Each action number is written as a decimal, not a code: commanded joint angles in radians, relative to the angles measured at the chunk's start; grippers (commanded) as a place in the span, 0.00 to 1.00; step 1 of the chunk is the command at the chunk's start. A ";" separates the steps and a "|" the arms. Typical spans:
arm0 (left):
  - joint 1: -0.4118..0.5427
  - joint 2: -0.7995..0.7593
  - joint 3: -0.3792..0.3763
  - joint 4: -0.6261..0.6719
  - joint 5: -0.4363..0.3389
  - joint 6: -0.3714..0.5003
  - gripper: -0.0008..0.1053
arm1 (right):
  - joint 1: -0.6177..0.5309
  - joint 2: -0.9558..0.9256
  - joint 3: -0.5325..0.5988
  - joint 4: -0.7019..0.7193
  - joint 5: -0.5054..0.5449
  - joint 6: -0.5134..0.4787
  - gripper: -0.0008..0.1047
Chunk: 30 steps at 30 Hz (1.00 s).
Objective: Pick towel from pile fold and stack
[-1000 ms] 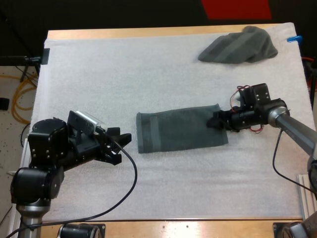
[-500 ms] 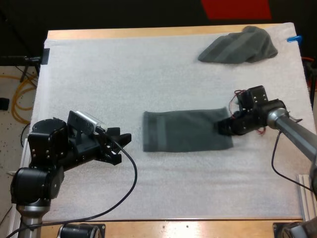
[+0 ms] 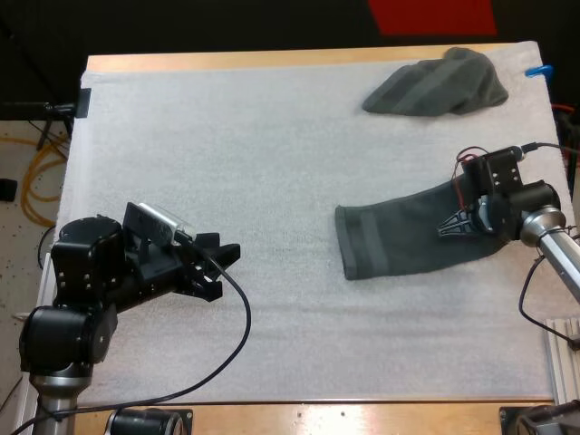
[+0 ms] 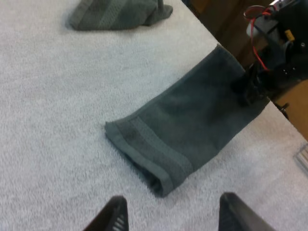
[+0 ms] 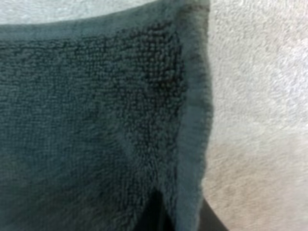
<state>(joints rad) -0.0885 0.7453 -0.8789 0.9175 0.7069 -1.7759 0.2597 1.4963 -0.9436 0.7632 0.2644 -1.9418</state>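
On the white mat [image 3: 272,163], the folded towel [image 3: 408,243] lies toward the right side, well apart from the crumpled towel [image 3: 435,86] at the far corner. The right gripper [image 3: 456,227] pinches the folded towel's right end, while the left gripper [image 3: 222,269] hovers spread and empty. Pulling by one end could open the layers or let the cloth slip free.
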 commanded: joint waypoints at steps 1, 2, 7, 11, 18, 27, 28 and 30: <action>0.002 -0.002 -0.006 -0.002 0.007 -0.008 0.40 | 0.009 -0.009 0.000 0.025 -0.037 0.013 0.01; 0.002 -0.002 -0.006 -0.002 0.007 -0.008 0.40 | 0.019 -0.009 0.000 0.037 -0.094 0.041 0.01; 0.002 -0.002 -0.006 -0.002 0.007 -0.017 0.40 | 0.081 -0.009 0.000 0.007 -0.391 0.245 0.01; 0.002 -0.002 -0.006 -0.002 0.007 -0.044 0.40 | 0.152 0.009 0.000 -0.084 -0.498 0.362 0.01; 0.002 -0.002 -0.006 -0.002 0.034 -0.053 0.40 | 0.237 0.104 0.000 -0.173 -0.556 0.449 0.01; 0.002 -0.002 -0.006 -0.002 0.062 -0.053 0.40 | 0.252 0.165 0.000 -0.289 -0.566 0.547 0.01; 0.002 -0.002 -0.006 -0.002 0.062 -0.053 0.40 | 0.252 0.165 0.000 -0.289 -0.571 0.550 0.01; 0.002 -0.002 -0.006 -0.002 0.060 -0.053 0.40 | 0.252 0.165 0.000 -0.286 -0.578 0.550 0.01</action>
<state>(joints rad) -0.0885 0.7453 -0.8789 0.9175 0.7531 -1.8232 0.5112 1.6642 -0.9413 0.4843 -0.2958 -1.3932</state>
